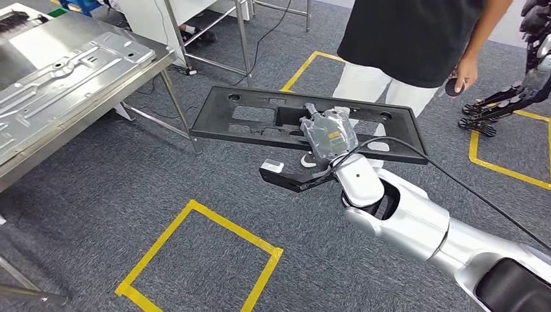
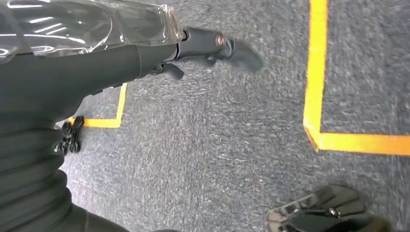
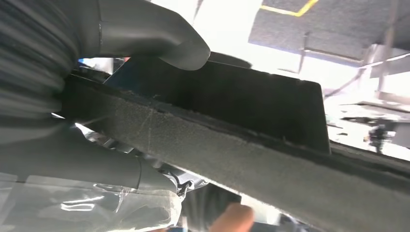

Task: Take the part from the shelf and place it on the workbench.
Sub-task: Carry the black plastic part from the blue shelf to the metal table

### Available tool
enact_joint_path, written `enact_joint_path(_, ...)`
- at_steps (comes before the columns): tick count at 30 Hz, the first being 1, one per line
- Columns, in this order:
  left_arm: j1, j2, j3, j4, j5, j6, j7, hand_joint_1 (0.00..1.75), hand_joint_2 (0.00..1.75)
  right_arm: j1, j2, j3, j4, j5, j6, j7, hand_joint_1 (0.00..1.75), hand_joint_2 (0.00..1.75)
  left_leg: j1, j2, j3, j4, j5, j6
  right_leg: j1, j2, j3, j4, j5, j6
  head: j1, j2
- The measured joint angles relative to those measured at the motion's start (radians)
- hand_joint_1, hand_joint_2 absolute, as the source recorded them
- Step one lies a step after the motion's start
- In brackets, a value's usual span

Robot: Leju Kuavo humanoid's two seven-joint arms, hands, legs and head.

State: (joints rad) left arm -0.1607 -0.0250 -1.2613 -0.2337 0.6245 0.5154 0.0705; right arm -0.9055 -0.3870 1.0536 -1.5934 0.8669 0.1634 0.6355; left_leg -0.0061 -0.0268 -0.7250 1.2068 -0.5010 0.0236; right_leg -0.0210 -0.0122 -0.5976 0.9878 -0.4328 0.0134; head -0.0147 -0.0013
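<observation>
The part [image 1: 221, 127] is a long flat black panel with several cut-outs, held level above the grey carpet. My right hand [image 1: 329, 134], wrapped in clear plastic, grips it at the middle of its near edge. In the right wrist view the thumb [image 3: 145, 34] lies over the panel's [image 3: 270, 106] dark face and its rough edge runs across the picture. The steel workbench [image 1: 68, 29] stands at the far left, apart from the part. My left hand [image 2: 212, 46] hangs over the carpet with its fingers stretched out and nothing in them.
A pressed metal sheet [image 1: 65, 78] lies on the workbench. A person [image 1: 403, 39] in a black shirt stands just behind the panel. Yellow tape squares [image 1: 195, 253] mark the carpet. A metal rack's legs [image 1: 243, 39] rise at the back, and another robot's dark limb [image 1: 500, 107] lies at the right.
</observation>
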Motion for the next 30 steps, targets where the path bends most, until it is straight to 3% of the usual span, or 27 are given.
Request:
enact_joint_path(1,0.000,0.001,0.000,0.000,0.000,0.000,0.001,0.00,1.75,0.001,0.000,0.000,0.000,0.000,0.000,-0.001,1.75,1.75,0.005,0.007,-0.029,0.046,-0.008,-0.006,-0.001,-0.012,0.002,0.000,-0.003,-0.002,0.000,0.000)
enact_joint_path(2,0.001,0.001,0.000,0.000,0.000,0.000,0.001,0.00,1.75,0.002,0.000,0.001,0.000,-0.001,0.000,-0.001,1.75,1.75,0.009,0.011,-0.040,0.056,0.002,-0.010,-0.001,-0.025,0.005,0.000,-0.006,-0.003,0.000,0.000)
enact_joint_path(3,0.003,0.001,0.000,0.000,0.000,0.000,0.002,0.00,1.75,0.003,0.000,0.001,0.000,-0.001,0.001,-0.002,1.75,1.75,0.013,0.017,-0.028,0.021,0.030,-0.013,-0.001,-0.037,0.010,0.000,-0.010,-0.001,-0.001,0.000)
enact_joint_path(4,0.004,0.002,0.000,0.000,-0.001,0.000,0.003,0.00,1.75,0.003,0.000,0.002,0.000,-0.001,0.001,-0.002,1.75,1.75,0.014,0.030,0.002,-0.047,0.068,-0.013,-0.001,-0.049,0.016,0.000,-0.015,0.001,-0.001,0.000)
enact_joint_path(6,0.002,0.004,0.000,0.000,-0.001,0.000,0.005,0.00,1.75,0.001,0.000,0.002,-0.001,-0.001,0.001,-0.001,1.75,1.75,0.003,0.079,0.070,-0.186,0.120,-0.001,0.003,-0.072,0.029,0.000,-0.025,0.009,0.000,0.000)
enact_joint_path(8,-0.003,0.007,0.001,0.000,0.003,0.000,0.005,0.00,1.75,0.001,0.000,0.002,-0.001,-0.001,0.002,-0.001,1.75,1.75,-0.010,0.097,0.094,-0.236,0.128,0.011,0.007,-0.096,0.036,-0.001,-0.033,0.020,0.000,0.000)
enact_joint_path(10,-0.004,0.006,0.003,0.000,0.011,0.001,0.003,0.00,1.75,0.001,0.003,0.003,-0.002,-0.001,0.003,-0.001,1.75,1.75,-0.009,0.069,0.097,-0.243,0.131,0.021,0.006,-0.112,0.044,-0.003,-0.040,0.030,0.000,0.000)
enact_joint_path(12,-0.004,0.004,0.006,0.000,0.017,0.004,0.001,0.00,1.75,0.000,0.004,0.002,-0.002,0.000,0.003,-0.001,1.75,1.75,0.000,0.042,0.111,-0.257,0.137,0.032,0.004,-0.071,0.035,0.036,-0.067,0.036,0.001,0.000)
enact_joint_path(14,-0.006,0.002,0.008,0.000,0.017,0.006,0.002,0.00,1.75,0.002,0.003,0.003,-0.002,0.000,0.003,-0.001,1.75,1.75,0.005,0.017,0.120,-0.263,0.137,0.039,0.001,-0.010,-0.022,0.156,-0.122,0.040,0.002,0.000)
enact_joint_path(15,-0.006,0.001,0.009,0.000,0.017,0.006,0.002,0.00,1.75,0.005,0.002,0.003,-0.002,0.000,0.004,0.000,1.75,1.75,0.006,0.003,0.122,-0.263,0.136,0.041,0.000,0.002,-0.059,0.222,-0.145,0.043,0.002,0.000)
enact_joint_path(16,-0.006,-0.001,0.010,0.000,0.015,0.006,0.002,0.00,1.75,0.009,0.001,0.004,-0.002,-0.001,0.004,0.000,1.75,1.75,0.007,-0.013,0.122,-0.262,0.136,0.042,-0.001,0.007,-0.087,0.263,-0.151,0.046,0.002,0.000)
enact_joint_path(17,-0.004,-0.002,0.011,0.000,0.014,0.006,0.002,0.00,1.75,0.011,0.000,0.005,-0.002,-0.001,0.005,0.000,1.75,1.75,0.009,-0.029,0.123,-0.261,0.135,0.040,-0.003,0.009,-0.097,0.266,-0.138,0.049,0.002,0.000)
enact_joint_path(19,-0.001,-0.004,0.014,0.000,0.012,0.005,0.001,0.00,1.75,0.013,-0.001,0.007,-0.002,-0.001,0.006,0.000,1.75,1.75,0.015,-0.062,0.123,-0.253,0.130,0.032,-0.013,0.023,-0.061,0.164,-0.067,0.058,0.002,0.000)
enact_joint_path(21,-0.001,-0.005,0.015,0.000,0.012,0.005,0.000,0.00,1.75,0.011,0.000,0.007,-0.002,0.000,0.007,0.000,1.75,1.75,0.017,-0.089,0.115,-0.235,0.120,0.017,-0.023,0.059,-0.011,0.050,-0.020,0.062,0.002,0.000)
enact_joint_path(22,-0.001,-0.005,0.016,0.000,0.012,0.005,0.000,0.00,1.75,0.011,0.000,0.007,-0.003,0.000,0.009,0.000,1.75,1.75,0.018,-0.100,0.110,-0.229,0.117,0.010,-0.024,0.070,0.001,0.023,-0.015,0.059,0.002,0.000)
enact_joint_path(24,0.003,-0.004,0.017,0.000,0.013,0.005,-0.001,0.00,1.75,0.009,0.002,0.008,-0.005,0.000,0.014,0.001,1.75,1.75,0.022,-0.120,0.102,-0.229,0.118,-0.001,-0.020,0.057,0.003,0.019,-0.018,0.042,0.001,0.000)
enact_joint_path(25,0.007,-0.004,0.017,0.000,0.013,0.005,-0.001,0.00,1.75,0.007,0.002,0.008,-0.006,0.000,0.017,0.001,1.75,1.75,0.023,-0.116,0.098,-0.227,0.117,-0.005,-0.018,0.046,0.004,0.018,-0.017,0.035,0.001,0.000)
enact_joint_path(27,0.011,-0.003,0.018,0.000,0.013,0.005,-0.001,0.00,1.75,0.002,0.005,0.008,-0.009,0.000,0.021,0.002,1.75,1.75,0.021,-0.066,0.072,-0.174,0.089,-0.013,-0.018,0.025,0.006,0.016,-0.016,0.020,-0.003,0.000)
enact_joint_path(29,0.009,-0.003,0.019,0.000,0.013,0.006,-0.001,0.00,1.75,0.000,0.005,0.008,-0.011,0.000,0.024,0.003,1.75,1.75,0.018,-0.007,0.010,-0.045,0.034,-0.018,-0.012,0.003,0.008,0.016,-0.019,0.011,-0.007,0.000)
enact_joint_path(30,0.007,-0.002,0.020,0.000,0.013,0.007,-0.001,0.00,1.75,0.000,0.005,0.008,-0.011,0.000,0.025,0.003,1.75,1.75,0.018,0.004,-0.023,0.019,0.012,-0.019,-0.008,-0.009,0.010,0.016,-0.021,0.010,-0.007,0.000)
